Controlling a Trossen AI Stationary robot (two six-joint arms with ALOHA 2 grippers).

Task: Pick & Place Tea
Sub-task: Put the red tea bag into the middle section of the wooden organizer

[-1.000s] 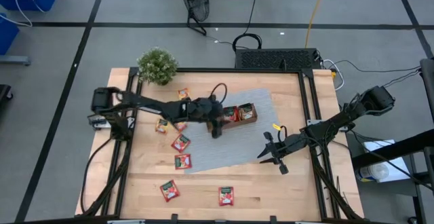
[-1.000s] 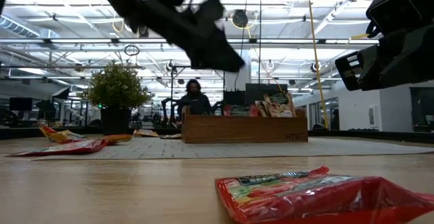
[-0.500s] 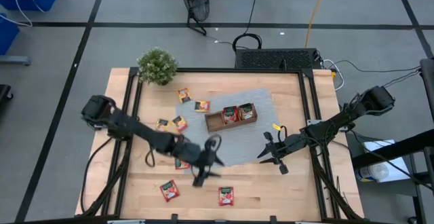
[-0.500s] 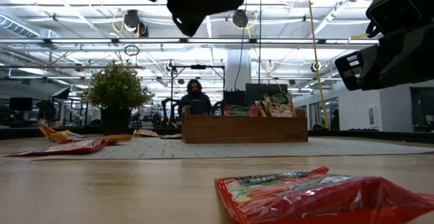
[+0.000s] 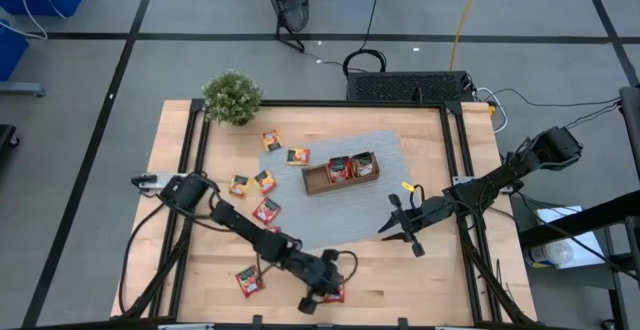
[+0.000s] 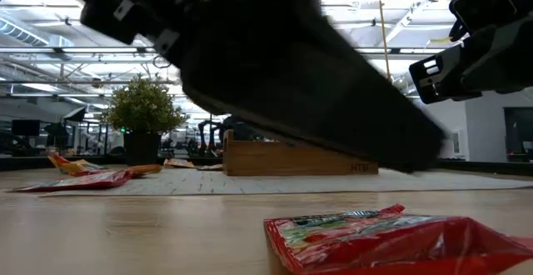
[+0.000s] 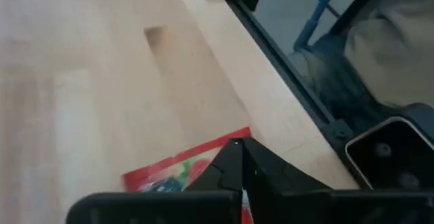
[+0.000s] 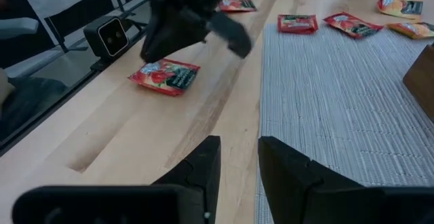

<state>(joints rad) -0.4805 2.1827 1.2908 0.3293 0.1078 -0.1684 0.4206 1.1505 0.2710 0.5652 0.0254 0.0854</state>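
Left end effector [image 5: 322, 296] now sits low at the near edge of the bench [image 5: 440, 280], directly over the red tea sachet [image 5: 334, 290] lying there, with its fingers pressed together; whether the sachet is actually pinched cannot be told. A second ago this end effector was beside the wooden tray [image 5: 341, 170] at mid-bench, fingers spread; half a second ago it was crossing the grey mat [image 5: 380, 150] toward the near side. In the low view the left arm [image 6: 275, 67] now fills most of the frame above the sachet [image 6: 391, 237], where earlier it showed only at the top.

Right end effector [image 5: 397, 226] hangs over the right side of the bench, near the mat's right corner, fingers part-way apart and holding nothing; its position matches both earlier frames.

Red sachets stand in the tray's middle and right compartments, unchanged. Loose sachets [image 5: 266, 210] lie on the left part of the bench and mat, another [image 5: 249, 281] near the front left. A potted plant [image 5: 232, 97] stands at the far left corner.
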